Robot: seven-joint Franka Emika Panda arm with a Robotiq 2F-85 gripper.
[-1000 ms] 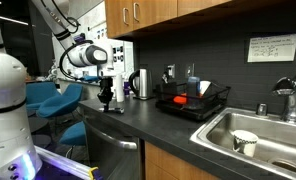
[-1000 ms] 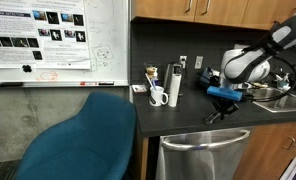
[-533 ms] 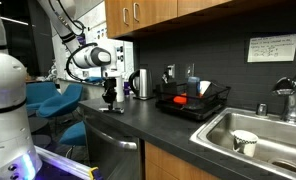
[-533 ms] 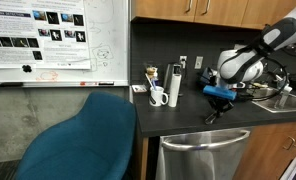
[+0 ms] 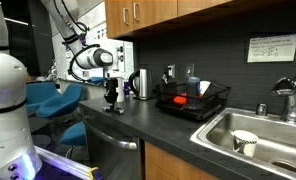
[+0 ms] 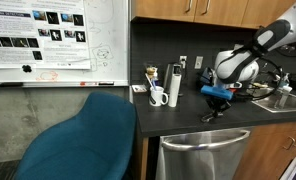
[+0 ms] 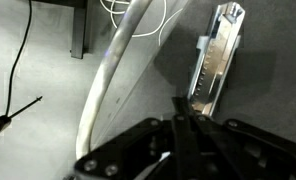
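Note:
My gripper (image 5: 112, 104) hangs just above the dark countertop (image 5: 148, 118), near its front edge and over the dishwasher (image 6: 203, 158). It also shows in an exterior view (image 6: 210, 113), with a blue part above the fingers. In the wrist view the two black fingers (image 7: 180, 115) are pressed together with nothing visible between them. Past the fingertips, the wrist view shows a shiny metal handle (image 7: 214, 60) and the grey floor. The gripper touches a silver metal object on the counter.
A steel kettle (image 5: 141, 83) and a black dish rack (image 5: 194, 101) stand further along the counter, then a sink (image 5: 250, 135) holding a cup. A white mug (image 6: 158, 96) and a tall white bottle (image 6: 173, 85) stand at the counter's end. A blue chair (image 6: 83, 140) is beside it.
The arm has shifted a little along the counter with the fingers still shut. The silver object at the fingertips has moved too.

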